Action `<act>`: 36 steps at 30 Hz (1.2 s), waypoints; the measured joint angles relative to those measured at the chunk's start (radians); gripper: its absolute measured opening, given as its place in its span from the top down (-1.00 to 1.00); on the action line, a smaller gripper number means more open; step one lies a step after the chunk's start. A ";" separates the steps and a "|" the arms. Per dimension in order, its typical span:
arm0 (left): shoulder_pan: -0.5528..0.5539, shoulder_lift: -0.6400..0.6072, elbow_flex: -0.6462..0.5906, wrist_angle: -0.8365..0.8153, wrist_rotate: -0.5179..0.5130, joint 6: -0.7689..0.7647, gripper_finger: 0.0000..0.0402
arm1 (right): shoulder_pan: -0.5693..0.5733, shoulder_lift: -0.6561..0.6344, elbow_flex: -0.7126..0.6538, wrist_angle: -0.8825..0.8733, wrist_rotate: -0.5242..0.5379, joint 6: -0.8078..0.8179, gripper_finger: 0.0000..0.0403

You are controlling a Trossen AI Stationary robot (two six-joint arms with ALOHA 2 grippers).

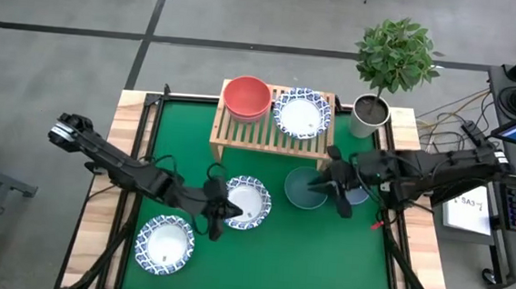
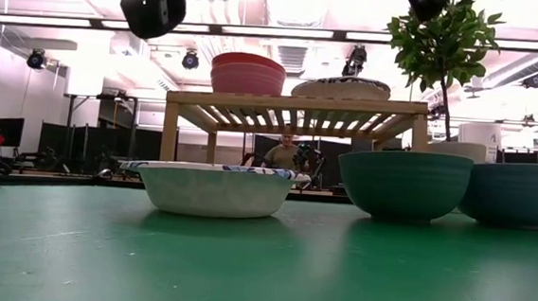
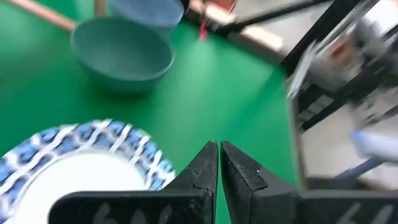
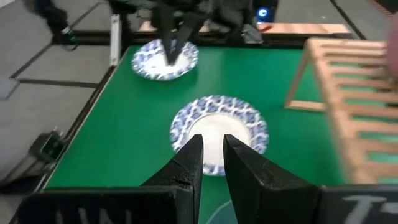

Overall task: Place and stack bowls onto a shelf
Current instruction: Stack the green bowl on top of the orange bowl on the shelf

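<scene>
The light-wood shelf (image 1: 272, 132) stands at the far middle of the green table. On it, a red bowl sits in a pink bowl (image 1: 246, 98) (image 2: 248, 73), next to a white blue-rimmed bowl (image 1: 301, 113). A teal bowl (image 1: 308, 188) and a blue bowl (image 1: 358, 195) rest on the mat in front of the shelf. Two more white patterned bowls (image 1: 248, 201) (image 1: 164, 245) rest on the mat nearer me. My left gripper (image 1: 215, 216) (image 3: 219, 155) is shut and empty, raised beside the nearer-middle white bowl. My right gripper (image 1: 337, 182) (image 4: 212, 155) is all but shut and empty, raised over the teal and blue bowls.
A grey pot with a small tree (image 1: 369, 114) stands at the shelf's right end. Wooden borders (image 1: 130, 154) frame the mat. A person (image 2: 283, 153) sits far behind the table. Bare green mat (image 1: 323, 258) lies at the near right.
</scene>
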 joint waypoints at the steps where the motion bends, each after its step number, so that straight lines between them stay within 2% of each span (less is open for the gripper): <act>1: -0.003 0.015 0.025 -0.056 0.000 0.001 0.99 | 0.014 -0.017 -0.037 0.021 0.000 0.000 0.73; 6: -0.005 0.082 0.135 -0.292 0.069 0.017 0.99 | 0.074 -0.090 -0.194 0.136 0.000 0.010 0.73; 11: -0.005 0.127 0.227 -0.454 0.139 0.003 0.97 | 0.119 -0.131 -0.310 0.278 -0.002 0.021 0.73; 16: -0.007 0.148 0.281 -0.523 0.176 0.000 0.86 | 0.127 -0.142 -0.366 0.348 -0.008 -0.013 0.73; 21: -0.007 0.149 0.306 -0.523 0.156 0.006 0.67 | 0.127 -0.143 -0.398 0.351 -0.007 0.009 0.73; 23: -0.007 0.152 0.307 -0.492 0.092 0.032 0.58 | 0.126 -0.143 -0.411 0.349 -0.008 0.034 0.73; 28: -0.001 0.214 0.307 -0.263 -0.087 0.223 0.40 | 0.126 -0.146 -0.415 0.280 -0.008 0.062 0.73; 33: 0.043 0.331 0.306 0.025 -0.097 0.431 0.36 | 0.126 -0.162 -0.377 0.218 -0.013 0.016 0.73; 36: 0.074 0.405 0.306 0.161 -0.091 0.523 0.36 | 0.126 -0.194 -0.344 0.175 -0.079 -0.022 0.73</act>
